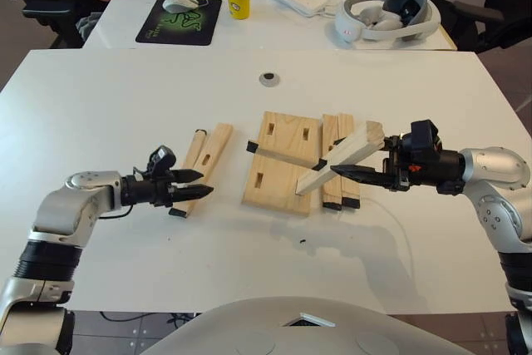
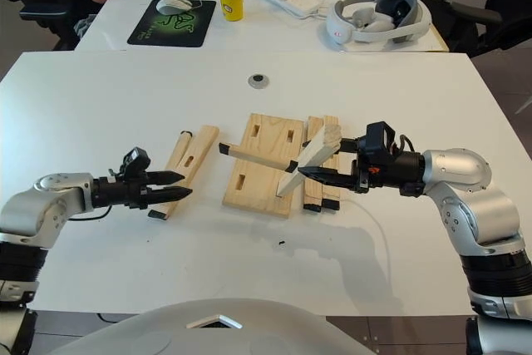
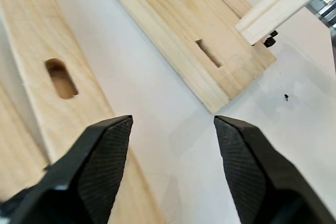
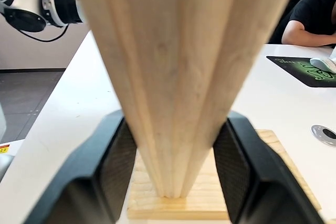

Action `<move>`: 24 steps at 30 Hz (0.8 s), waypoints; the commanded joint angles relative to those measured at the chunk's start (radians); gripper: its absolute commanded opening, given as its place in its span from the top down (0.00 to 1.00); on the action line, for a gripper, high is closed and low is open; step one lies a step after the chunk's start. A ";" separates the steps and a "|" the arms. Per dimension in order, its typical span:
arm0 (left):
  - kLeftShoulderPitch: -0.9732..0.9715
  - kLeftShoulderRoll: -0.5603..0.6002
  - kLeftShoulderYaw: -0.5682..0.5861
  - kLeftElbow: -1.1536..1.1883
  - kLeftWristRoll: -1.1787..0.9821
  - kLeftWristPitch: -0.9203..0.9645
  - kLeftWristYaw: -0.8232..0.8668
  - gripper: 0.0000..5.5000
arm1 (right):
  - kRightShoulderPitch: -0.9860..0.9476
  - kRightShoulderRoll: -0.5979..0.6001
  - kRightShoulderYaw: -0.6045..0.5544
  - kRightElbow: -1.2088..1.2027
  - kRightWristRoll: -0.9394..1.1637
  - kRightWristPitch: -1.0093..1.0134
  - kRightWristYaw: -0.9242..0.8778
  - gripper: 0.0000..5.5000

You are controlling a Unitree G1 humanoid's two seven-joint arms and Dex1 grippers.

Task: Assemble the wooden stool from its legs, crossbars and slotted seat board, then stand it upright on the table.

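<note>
Holding a wooden leg (image 1: pixel 342 155) in right pincer (image 1: pixel 337 172), tilted over seat board (image 1: pixel 278 164) mid-counter (image 1: pixel 125 106), probably to line up a slot. Left pincer (image 1: pixel 204 183) wide open beside loose pieces (image 1: pixel 212 149), 9 o'clock of board.

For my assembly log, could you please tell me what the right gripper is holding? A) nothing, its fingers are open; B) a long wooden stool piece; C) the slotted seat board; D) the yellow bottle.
B: the fingers of the right gripper are clamped on either side of a long wooden stool piece that slants up over the slotted seat board, which lies flat.
</note>
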 commanded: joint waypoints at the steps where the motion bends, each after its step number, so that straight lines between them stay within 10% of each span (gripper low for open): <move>1: 0.080 -0.092 0.050 -0.073 -0.037 -0.081 0.030 0.59 | 0.048 -0.046 0.087 0.094 -0.140 0.087 0.000 0.63; 15: 0.201 -0.322 -0.179 -0.090 0.365 -0.641 0.232 0.98 | 0.012 -0.033 0.123 0.143 -0.148 0.095 -0.005 0.63; 24: 0.087 -0.471 -0.220 0.027 0.432 -0.685 0.362 1.00 | -0.036 -0.039 0.155 0.161 -0.147 0.091 0.006 0.63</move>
